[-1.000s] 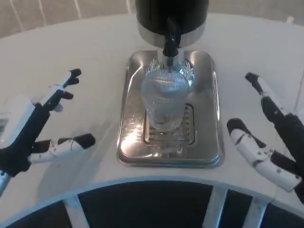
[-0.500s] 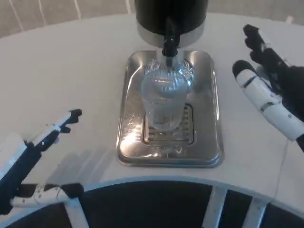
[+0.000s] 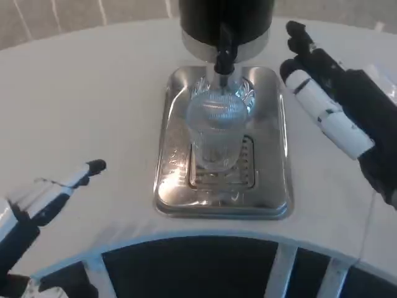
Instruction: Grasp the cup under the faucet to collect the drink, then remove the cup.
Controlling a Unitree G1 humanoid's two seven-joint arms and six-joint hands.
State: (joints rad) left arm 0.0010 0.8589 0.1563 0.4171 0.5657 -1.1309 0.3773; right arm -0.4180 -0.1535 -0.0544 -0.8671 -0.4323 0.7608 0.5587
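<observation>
Near the table's (image 3: 93, 93) front-left edge we see the left hand (image 3: 46, 198), fingers apart, empty. At centre, the ribbed clear cup (image 3: 215, 133) stands on the steel drip tray (image 3: 167, 186), under the faucet (image 3: 223, 59). Toward the back-right edge, the right hand (image 3: 325, 102) hovers, fingers spread, holding nothing.

A clear, ribbed glass cup (image 3: 215, 133) stands upright on the slotted grate of a shiny steel drip tray (image 3: 167, 186), directly beneath the black faucet (image 3: 223, 54) of a dark, steel-banded drink dispenser (image 3: 226, 18).
</observation>
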